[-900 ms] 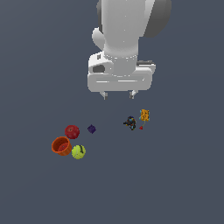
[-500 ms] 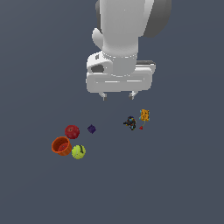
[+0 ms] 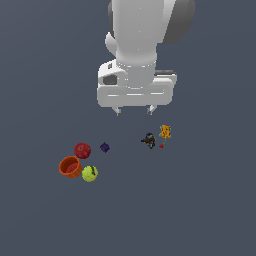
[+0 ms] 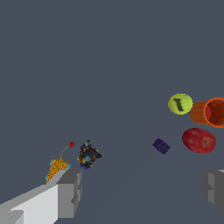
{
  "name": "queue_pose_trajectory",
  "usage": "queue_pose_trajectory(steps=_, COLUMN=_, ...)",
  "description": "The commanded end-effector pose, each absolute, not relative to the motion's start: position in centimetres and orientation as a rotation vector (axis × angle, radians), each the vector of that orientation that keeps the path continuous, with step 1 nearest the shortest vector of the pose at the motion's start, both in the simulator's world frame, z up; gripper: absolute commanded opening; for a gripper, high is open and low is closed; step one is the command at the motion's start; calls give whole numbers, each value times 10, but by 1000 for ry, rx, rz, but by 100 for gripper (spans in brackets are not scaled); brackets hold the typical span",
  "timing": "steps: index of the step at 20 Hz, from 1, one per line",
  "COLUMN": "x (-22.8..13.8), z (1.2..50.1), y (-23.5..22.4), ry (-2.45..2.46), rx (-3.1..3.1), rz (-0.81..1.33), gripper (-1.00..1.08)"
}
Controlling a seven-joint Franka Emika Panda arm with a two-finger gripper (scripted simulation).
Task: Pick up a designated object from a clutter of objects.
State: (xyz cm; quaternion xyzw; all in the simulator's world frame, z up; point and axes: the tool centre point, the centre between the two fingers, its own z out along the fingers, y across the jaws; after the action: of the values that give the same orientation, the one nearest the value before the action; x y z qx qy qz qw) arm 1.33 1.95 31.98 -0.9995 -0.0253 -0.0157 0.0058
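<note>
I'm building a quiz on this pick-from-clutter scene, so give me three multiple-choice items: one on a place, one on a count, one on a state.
1. What lies nearest the purple lump?
A. the orange-yellow block
B. the red apple
C. the dark figure

2. How many items lie on the floor in the exterior view?
A. four
B. six
C. eight

3. How is the gripper?
A. open and empty, above the items
B. shut on the tennis ball
C. resting on the cup

Answers:
1 B: the red apple sits just beside the lump, while the dark figure and orange-yellow block lie farther off.
2 B: those four plus the orange-red cup and tennis ball.
3 A: its fingers stand apart, nothing between them.
</note>
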Motion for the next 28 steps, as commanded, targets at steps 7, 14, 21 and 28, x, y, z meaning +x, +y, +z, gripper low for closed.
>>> queue_pose_trajectory(steps=7, x=17, z=284, y=2, ry=68, rx=-3120, rz=-40, gripper=100)
queue_pose_trajectory(steps=14, x=16, z=224, y=-29, ry=326, rx=-3095, rz=-27, gripper=100)
queue_pose_trajectory(steps=21, x=1, z=149, y=-72, ry=668, rx=-3044, rz=-11, gripper=100)
queue_pose_trajectory(steps=28, x=-20, z=98, y=-103, ry=913, rx=-2994, rz=-3, gripper=100)
